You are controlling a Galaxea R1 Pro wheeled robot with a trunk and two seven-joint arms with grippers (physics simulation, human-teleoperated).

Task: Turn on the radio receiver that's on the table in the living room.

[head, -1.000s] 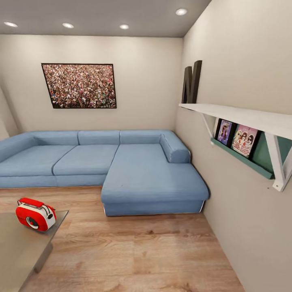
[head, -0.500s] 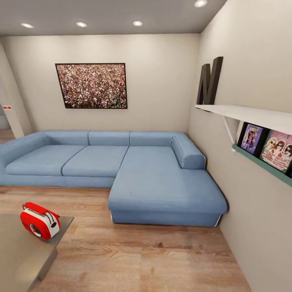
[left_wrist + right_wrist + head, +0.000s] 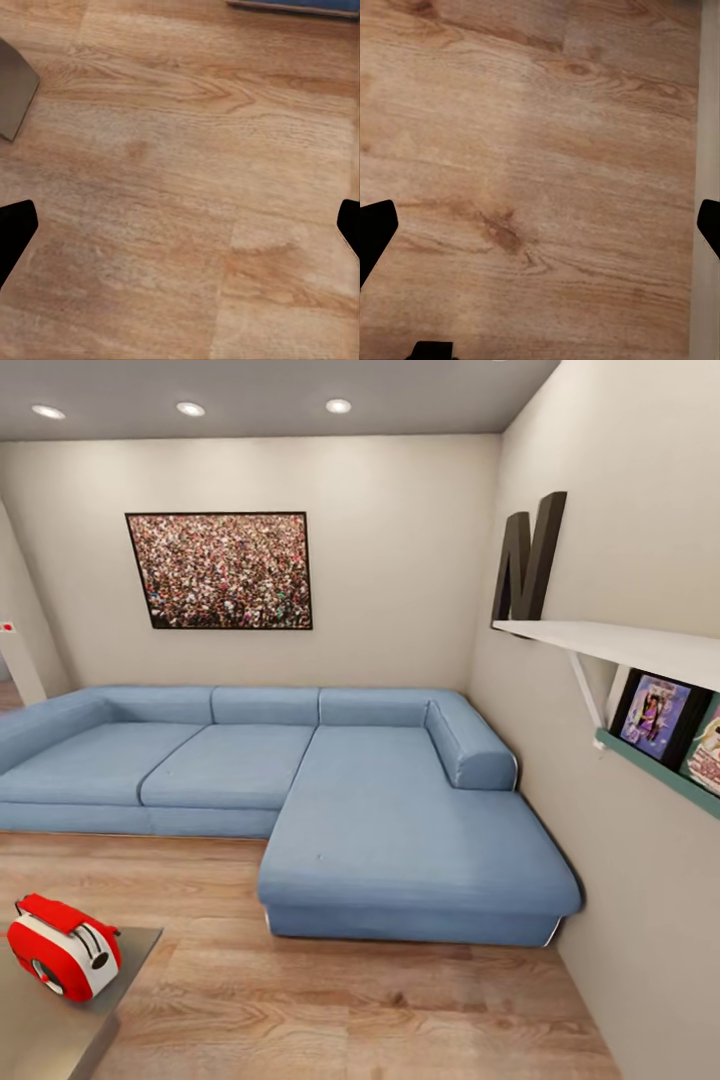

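Approaching | red radio receiver (image 3: 62, 958) sits on the coffee table (image 3: 130, 945) corner, now lower-left after the head view shifted; not yet reachable | left gripper (image 3: 180, 225), right gripper (image 3: 540, 225): jaws wide apart, empty, over wood floor (image 3: 380, 1000)

You're in a home living room: blue sectional sofa (image 3: 300, 780), framed crowd picture (image 3: 220, 570) on beige wall, wood plank floor (image 3: 350, 1000), wall shelf (image 3: 620, 645) with an N letter (image 3: 528, 555).
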